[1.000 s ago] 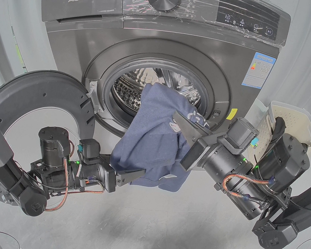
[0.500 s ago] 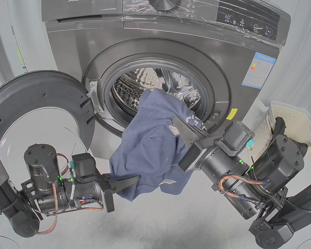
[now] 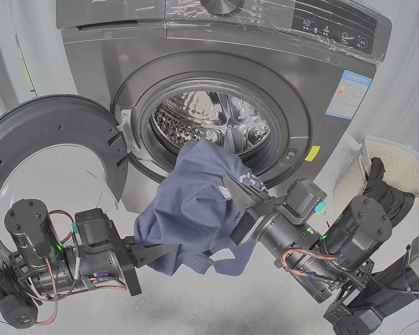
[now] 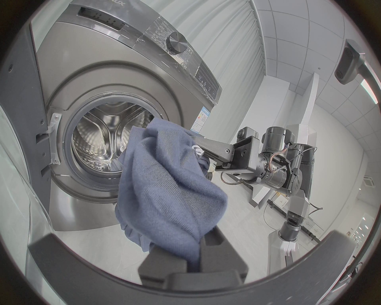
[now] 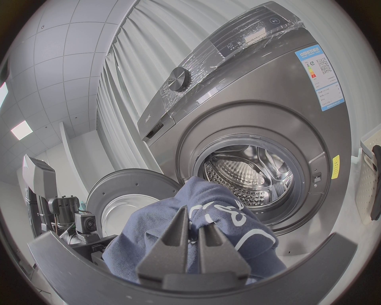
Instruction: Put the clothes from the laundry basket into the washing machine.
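1. Garment position: we hold the navy garment (image 3: pixel 193 203) before the lower rim of the washing machine (image 3: pixel 101 65) opening, outside the drum (image 3: pixel 200 115).
2. The left gripper (image 3: pixel 174 247) clamps the hem, and the right gripper (image 3: pixel 228 180) is closed on the printed upper part.
3. We judge loading unfinished: a black garment (image 3: pixel 389 194) hangs over the laundry basket (image 3: pixel 409 152) rim.

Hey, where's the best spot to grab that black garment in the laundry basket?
Probably the bunched fold of the black garment spilling over the rim of the laundry basket, approached from above: it humps up clear of the walls there.
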You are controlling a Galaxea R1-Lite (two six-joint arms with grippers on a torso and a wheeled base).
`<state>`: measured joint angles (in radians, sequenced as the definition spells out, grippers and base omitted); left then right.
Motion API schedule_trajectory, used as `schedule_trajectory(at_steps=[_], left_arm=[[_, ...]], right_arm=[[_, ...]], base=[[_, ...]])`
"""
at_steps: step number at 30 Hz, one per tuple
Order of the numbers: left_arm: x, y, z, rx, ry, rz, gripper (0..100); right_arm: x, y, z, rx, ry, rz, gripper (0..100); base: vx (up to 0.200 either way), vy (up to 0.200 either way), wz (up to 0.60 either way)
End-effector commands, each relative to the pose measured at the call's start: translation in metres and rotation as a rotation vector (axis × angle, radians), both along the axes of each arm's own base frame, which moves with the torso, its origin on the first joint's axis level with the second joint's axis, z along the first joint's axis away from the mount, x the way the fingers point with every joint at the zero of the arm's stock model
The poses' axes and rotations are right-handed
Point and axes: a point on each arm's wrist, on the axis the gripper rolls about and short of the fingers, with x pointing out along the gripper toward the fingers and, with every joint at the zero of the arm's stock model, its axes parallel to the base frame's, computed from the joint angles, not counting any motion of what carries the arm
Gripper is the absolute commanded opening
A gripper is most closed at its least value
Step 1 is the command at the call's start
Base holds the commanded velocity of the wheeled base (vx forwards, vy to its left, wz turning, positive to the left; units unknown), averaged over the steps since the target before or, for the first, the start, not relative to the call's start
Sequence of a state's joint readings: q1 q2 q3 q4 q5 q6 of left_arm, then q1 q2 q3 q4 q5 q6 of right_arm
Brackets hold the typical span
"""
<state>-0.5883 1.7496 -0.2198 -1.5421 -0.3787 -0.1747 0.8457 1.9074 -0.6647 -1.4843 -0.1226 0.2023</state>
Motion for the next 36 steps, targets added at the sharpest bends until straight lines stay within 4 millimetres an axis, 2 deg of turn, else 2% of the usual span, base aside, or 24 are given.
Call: schedule_trajectory(at_steps=[1,3,4,8,26,30,36], left_arm=[[0.005,0.001,-0.009,0.020,0.031,0.014,0],[0.007,0.000,-0.015,0.034,0.055,0.018,0],[0.008,-0.001,-0.017,0.037,0.067,0.018,100],[0.015,0.000,-0.022,0.043,0.081,0.064,100],[0.011,0.000,-0.019,0.034,0.076,0.061,100],[0.004,0.002,-0.011,0.017,0.051,0.050,100],[0.004,0.002,-0.018,0.036,0.079,0.052,100]], right_arm=[[0.001,0.001,-0.003,-0.007,0.007,-0.001,0],[0.001,0.001,-0.003,-0.006,0.006,-0.001,0],[0.001,0.001,-0.003,-0.006,0.006,-0.001,0],[0.001,0.001,-0.003,-0.006,0.006,-0.001,0],[0.006,-0.003,-0.002,-0.011,-0.004,-0.023,0],[0.014,-0.007,-0.004,-0.014,-0.001,-0.048,0],[0.026,-0.012,-0.002,-0.007,-0.009,-0.085,0]], base=[[0.000,0.000,0.00],[0.000,0.000,0.00],[0.000,0.000,0.00],[0.000,0.000,0.00],[0.000,0.000,0.00],[0.000,0.000,0.00],[0.000,0.000,0.00]])
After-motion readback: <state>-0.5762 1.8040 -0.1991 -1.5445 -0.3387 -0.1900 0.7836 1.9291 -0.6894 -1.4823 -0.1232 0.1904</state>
